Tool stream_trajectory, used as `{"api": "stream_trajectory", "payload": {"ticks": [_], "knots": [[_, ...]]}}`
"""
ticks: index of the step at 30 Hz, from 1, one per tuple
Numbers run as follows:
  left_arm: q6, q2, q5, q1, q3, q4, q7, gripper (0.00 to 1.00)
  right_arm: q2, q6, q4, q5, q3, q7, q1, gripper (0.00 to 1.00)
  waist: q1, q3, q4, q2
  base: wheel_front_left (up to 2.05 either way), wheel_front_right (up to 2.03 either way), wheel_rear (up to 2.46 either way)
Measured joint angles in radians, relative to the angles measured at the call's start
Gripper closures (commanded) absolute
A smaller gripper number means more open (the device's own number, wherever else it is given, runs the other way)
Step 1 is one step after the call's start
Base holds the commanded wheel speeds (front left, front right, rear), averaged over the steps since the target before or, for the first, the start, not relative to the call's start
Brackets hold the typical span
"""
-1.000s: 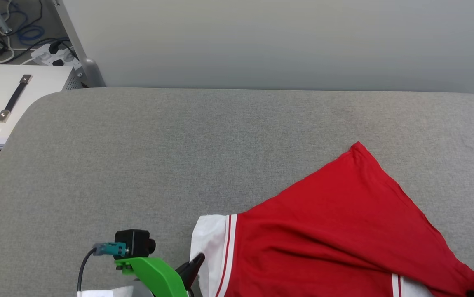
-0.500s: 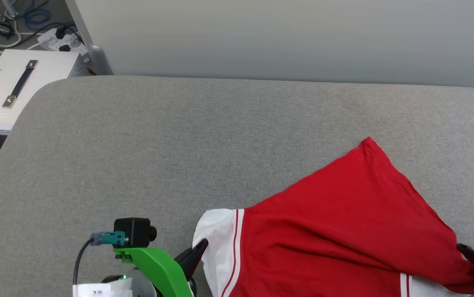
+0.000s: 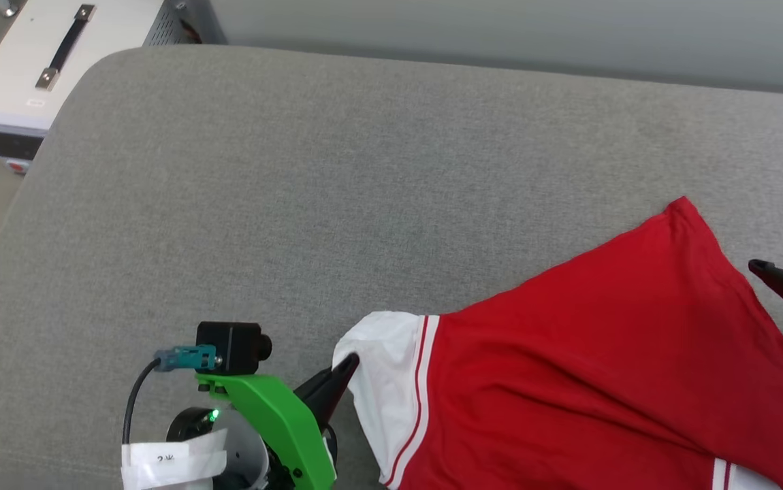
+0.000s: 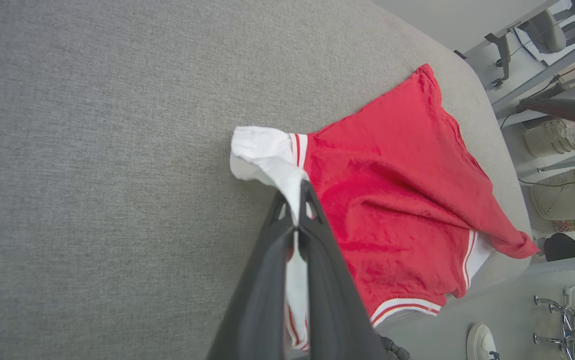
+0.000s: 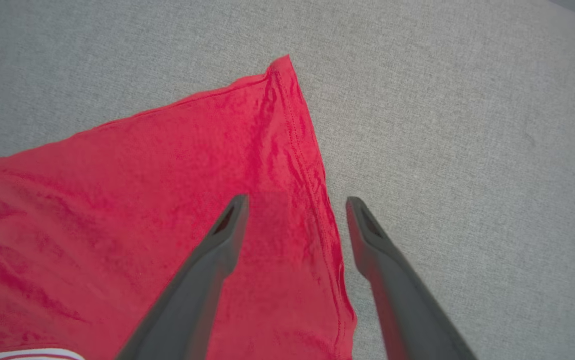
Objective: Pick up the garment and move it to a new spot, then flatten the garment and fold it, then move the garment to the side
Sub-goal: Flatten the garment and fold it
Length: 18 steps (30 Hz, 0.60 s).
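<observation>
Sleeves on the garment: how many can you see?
2. One white sleeve is pinched in the shut left gripper; the other peeks out at the garment's opposite side, partly under red cloth.

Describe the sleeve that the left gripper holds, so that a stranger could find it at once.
On the grey table lies a red garment. Its white sleeve with red-striped trim, at the left end, is pinched in the shut left gripper. The other white sleeve, at the lower right, has no gripper on it.
</observation>
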Motion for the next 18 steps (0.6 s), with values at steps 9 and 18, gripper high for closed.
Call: {"api": "stream_trajectory", "payload": {"ticks": [9, 18], "knots": [[-0.026, -0.016, 0.006, -0.045, -0.013, 0.010, -0.003, 1.00, -0.011, 0.000, 0.201, -0.061, 0.059, 0.016, -0.191, 0.00, 0.0000, 0.101, 0.075, 0.0000, 0.00, 0.00, 0.00], [-0.053, -0.041, 0.005, -0.076, -0.027, 0.032, -0.012, 1.00, -0.055, 0.000, 0.322, -0.075, 0.112, 0.000, -0.260, 0.00, 0.0001, 0.172, 0.150, 0.0000, 0.00, 0.00, 0.00]]}}
